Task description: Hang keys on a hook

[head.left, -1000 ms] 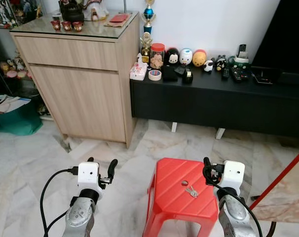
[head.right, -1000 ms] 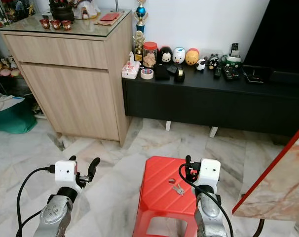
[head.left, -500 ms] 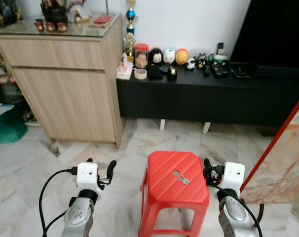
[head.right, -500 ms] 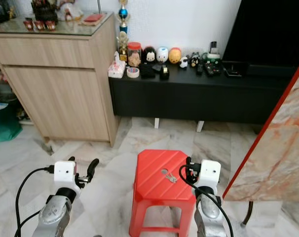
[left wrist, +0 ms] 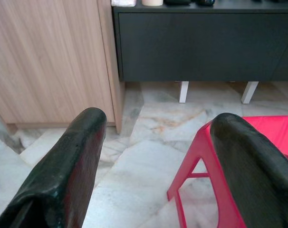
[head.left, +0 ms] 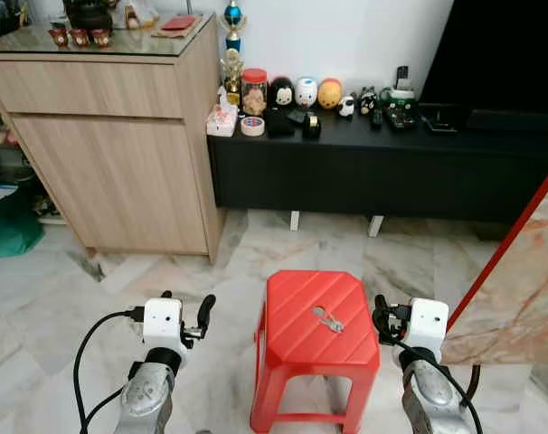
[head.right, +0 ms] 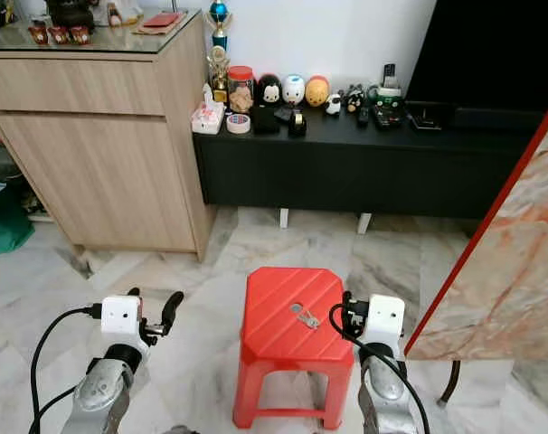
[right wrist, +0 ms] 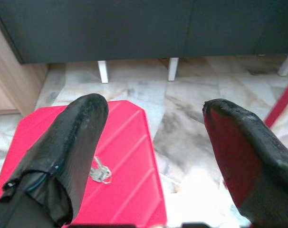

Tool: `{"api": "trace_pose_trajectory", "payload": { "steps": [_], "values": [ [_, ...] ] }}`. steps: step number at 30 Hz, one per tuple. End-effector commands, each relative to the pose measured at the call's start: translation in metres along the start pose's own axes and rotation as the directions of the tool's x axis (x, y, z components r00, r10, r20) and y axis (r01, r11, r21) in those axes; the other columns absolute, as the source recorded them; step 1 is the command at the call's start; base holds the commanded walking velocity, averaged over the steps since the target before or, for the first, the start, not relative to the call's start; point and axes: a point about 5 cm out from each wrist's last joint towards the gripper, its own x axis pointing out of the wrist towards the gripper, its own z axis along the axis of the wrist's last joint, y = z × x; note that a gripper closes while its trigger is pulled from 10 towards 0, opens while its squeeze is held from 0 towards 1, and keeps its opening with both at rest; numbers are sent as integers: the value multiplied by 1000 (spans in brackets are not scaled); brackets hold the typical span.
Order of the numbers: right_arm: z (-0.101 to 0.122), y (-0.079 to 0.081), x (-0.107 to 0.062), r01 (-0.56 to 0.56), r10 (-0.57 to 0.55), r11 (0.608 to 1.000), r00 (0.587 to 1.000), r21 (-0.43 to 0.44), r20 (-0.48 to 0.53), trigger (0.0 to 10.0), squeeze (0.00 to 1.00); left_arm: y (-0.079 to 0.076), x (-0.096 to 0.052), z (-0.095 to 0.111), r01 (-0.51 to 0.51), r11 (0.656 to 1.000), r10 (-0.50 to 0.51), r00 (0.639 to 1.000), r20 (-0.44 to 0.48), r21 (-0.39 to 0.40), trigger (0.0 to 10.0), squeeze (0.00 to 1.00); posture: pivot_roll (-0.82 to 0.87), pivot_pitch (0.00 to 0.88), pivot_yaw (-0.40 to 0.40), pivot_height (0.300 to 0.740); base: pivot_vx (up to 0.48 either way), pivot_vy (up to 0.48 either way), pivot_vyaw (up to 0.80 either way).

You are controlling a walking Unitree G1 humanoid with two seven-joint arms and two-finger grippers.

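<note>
Far left: green bag [head.left: 12, 231] on marble floor [head.left: 66, 298], beside a light wood cabinet [head.left: 120, 163] w/ glass top carrying small red cups [head.left: 75, 36] and a red booklet [head.left: 179, 23]. L gripper [head.left: 184, 312] hovers high over the floor, left of the stool, fingers [left wrist: 72, 171] apart, nothing between them. Next to cabinet, a low black TV console [head.left: 373, 172] runs along the white wall; on it a tissue box [head.left: 222, 119], tape roll [head.left: 252, 126], red-lid jar [head.left: 254, 90], trophy [head.left: 231, 54], round character figures [head.left: 306, 92], remotes [head.left: 396, 90]. Centre front: red plastic stool [head.left: 315, 348] on the floor; keys [head.left: 327, 318] lie flat on its seat, near the middle, toward the robot's right side, touching neither gripper. R gripper [head.left: 387, 316] sits just beside the stool's right edge, fingers [right wrist: 72, 147] spread wide, empty; in R wrist view the keys [right wrist: 100, 172] lie close by one finger. Far right: marble-pattern slab w/ red edge [head.left: 518, 271], tilted.
</note>
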Motion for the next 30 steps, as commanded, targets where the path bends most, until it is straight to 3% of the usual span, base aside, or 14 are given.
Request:
{"api": "trace_pose_trajectory", "payload": {
  "steps": [1,8,11,30],
  "values": [
    [1,2,1,-13,13,1000,1000,-2,-1,10000,0,-2,1,0,0,1000,0,1000,-6,1,10000,0,25,0,-52,626,0,0,0],
    [1,3,-1,-25,25,1000,1000,-1,17,10000,0,-3,2,1,-2,1000,2,1000,1,-11,10000,0,24,0,-54,613,0,0,0],
    [2,4,-1,-32,32,999,999,9,20,10000,0,-2,3,2,-25,996,25,1000,-3,-80,10000,0,24,0,-54,613,0,0,0],
    [0,6,-1,-53,53,998,998,19,16,10000,0,-6,4,7,20,996,-19,1000,21,-82,10000,0,22,0,-49,613,0,0,0]
  ]
}}
